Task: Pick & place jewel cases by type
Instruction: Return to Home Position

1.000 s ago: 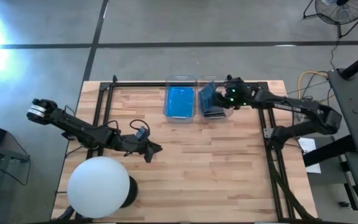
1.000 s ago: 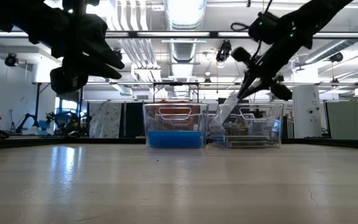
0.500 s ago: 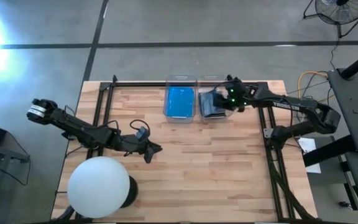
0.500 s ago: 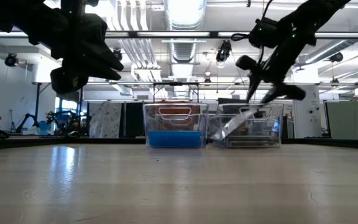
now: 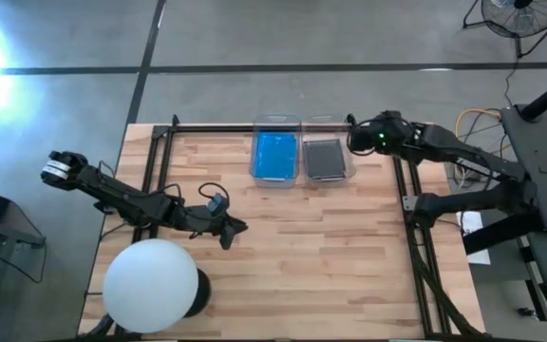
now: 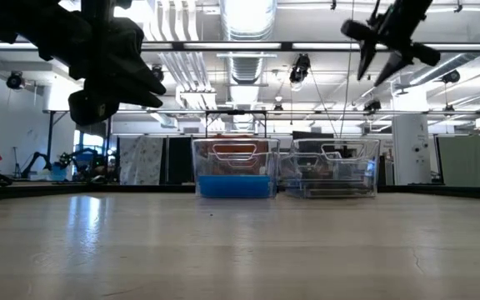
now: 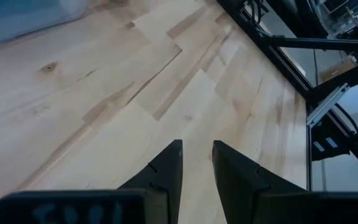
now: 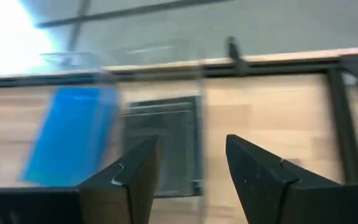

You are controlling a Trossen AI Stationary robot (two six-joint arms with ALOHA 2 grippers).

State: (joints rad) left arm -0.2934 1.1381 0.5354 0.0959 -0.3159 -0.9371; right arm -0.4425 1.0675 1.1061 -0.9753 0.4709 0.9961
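Right gripper (image 5: pixel 355 141) part open, empty, beside grey jewel cases (image 5: pixel 324 159) (lying flat); left gripper (image 5: pixel 233 230) barely parted, empty. Cases prob. light, stiff, slick, brittle: pinch opp. edges.

From above, the bright blue jewel cases (image 5: pixel 274 155) lie flat in a stack with one square face showing. They sit inside the left clear bin (image 5: pixel 275 121), near the middle of the bench's (image 5: pixel 283 247) far edge. The dark grey cases (image 5: pixel 324 160) lie flat the same way in the neighbouring bin (image 5: pixel 329 120), just to the right. The number in each stack cannot be made out.
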